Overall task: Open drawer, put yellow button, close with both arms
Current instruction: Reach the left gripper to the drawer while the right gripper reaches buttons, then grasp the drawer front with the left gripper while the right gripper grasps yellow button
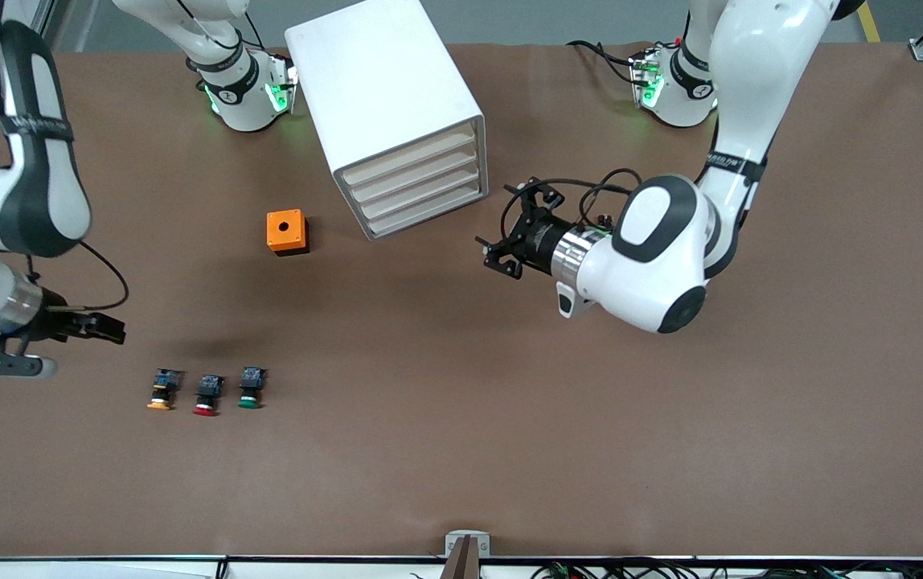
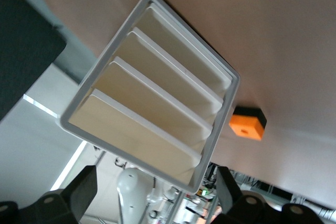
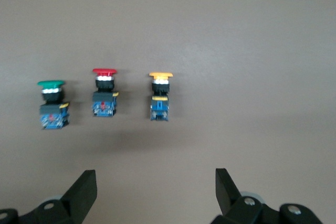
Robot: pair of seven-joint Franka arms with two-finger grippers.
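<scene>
Brown matting is covering the table. At the right arm's end, the right gripper is hovering with jaws spread wide and empty, near the yellow button, which is lying on its side, yellow-orange cap on a black-and-blue body, beside the red button and green button. Farther along, the left gripper is facing the drawer unit, jaws wide, holding nothing.

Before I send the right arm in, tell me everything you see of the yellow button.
The small push-button with a round yellow-orange cap lies on its side on the brown table, cap pointing toward the front camera. Above the cap sit a pale collar, a black middle and a blue block with a yellow tab. It ends a row of three at the right arm's end of the table, beside the red-capped push-button, apart from it. Nothing touches it; the right hand hovers nearby, open.
</scene>
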